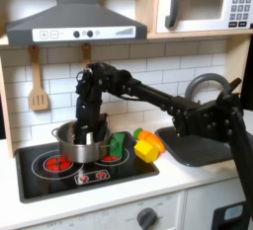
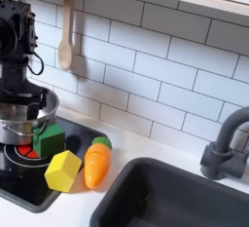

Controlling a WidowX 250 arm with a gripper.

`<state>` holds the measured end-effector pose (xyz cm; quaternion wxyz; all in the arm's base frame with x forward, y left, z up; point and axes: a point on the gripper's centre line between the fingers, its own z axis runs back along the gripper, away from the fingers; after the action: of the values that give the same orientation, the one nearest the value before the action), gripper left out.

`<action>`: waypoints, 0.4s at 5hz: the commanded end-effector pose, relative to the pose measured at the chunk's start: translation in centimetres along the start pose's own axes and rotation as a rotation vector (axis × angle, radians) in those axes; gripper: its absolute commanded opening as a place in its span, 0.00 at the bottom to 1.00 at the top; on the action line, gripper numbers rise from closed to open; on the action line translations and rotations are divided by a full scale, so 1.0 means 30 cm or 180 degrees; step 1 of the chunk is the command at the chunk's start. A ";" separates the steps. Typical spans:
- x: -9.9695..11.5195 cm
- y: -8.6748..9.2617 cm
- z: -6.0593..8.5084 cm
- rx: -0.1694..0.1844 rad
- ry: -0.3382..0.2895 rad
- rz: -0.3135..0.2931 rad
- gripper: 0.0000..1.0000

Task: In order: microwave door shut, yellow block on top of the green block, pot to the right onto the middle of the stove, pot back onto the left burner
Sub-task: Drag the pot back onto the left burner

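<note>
While the microwave door (image 1: 195,5) sits flush with its housing at the top of the first exterior view, the gripper (image 1: 87,133) reaches down into the pot (image 1: 81,145); whether its jaws are wide or narrow, I cannot tell. The pot rests on the stove (image 1: 59,180), between the two burners. In the second exterior view the green block (image 2: 48,139) touches the pot's wall, and the yellow block (image 2: 63,170) lies just beside an orange carrot toy (image 2: 95,164).
</note>
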<state>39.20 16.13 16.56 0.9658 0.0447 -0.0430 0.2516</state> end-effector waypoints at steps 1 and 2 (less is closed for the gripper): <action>0.041 0.023 0.023 0.0035 -0.0082 0.0144 1.00; 0.072 0.089 0.052 0.0107 -0.0178 0.0331 1.00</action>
<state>39.79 18.89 18.09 0.9506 0.0641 -0.0626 0.2972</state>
